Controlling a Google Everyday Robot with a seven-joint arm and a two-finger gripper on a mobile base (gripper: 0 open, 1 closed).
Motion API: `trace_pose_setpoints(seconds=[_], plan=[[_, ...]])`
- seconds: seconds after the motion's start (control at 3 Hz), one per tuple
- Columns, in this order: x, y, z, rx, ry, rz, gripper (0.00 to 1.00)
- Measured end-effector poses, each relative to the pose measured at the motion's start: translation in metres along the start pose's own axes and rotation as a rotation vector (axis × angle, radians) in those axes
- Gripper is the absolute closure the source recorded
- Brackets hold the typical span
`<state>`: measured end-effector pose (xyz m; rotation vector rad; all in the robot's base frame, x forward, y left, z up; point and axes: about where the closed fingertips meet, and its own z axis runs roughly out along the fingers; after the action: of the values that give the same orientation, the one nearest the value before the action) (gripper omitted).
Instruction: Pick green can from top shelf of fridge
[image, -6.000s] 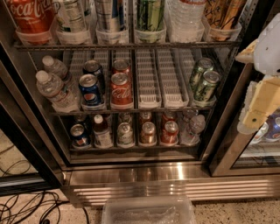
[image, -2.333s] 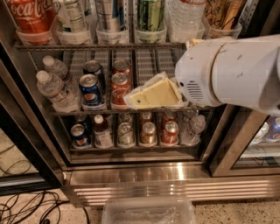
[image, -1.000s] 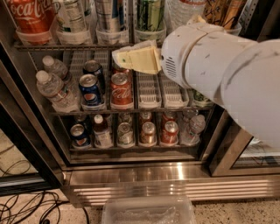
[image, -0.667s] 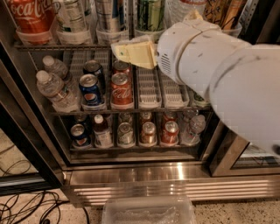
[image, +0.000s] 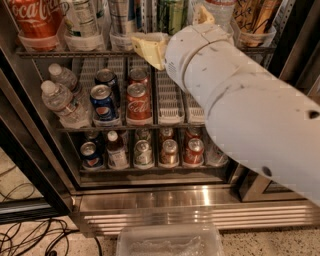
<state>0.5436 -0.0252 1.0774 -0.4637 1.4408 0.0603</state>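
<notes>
In the camera view, the cream plastic gripper is held at the front edge of the top shelf, a dark wire rack lined with clear cup holders. It is open. The green can, tall and dark-streaked, is seen upright on that shelf just above the gripper, inside the fridge with its slatted steel base
</notes>
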Motion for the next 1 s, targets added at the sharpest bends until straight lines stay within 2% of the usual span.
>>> trace_pose_setpoints(seconds=[0.67,1.0], plan=[[0.006,-0.005,0.010,0.067,-0.039,-0.005,0.29],[0.009,-0.005,0.018,0.089,-0.049,0.001,0.29]])
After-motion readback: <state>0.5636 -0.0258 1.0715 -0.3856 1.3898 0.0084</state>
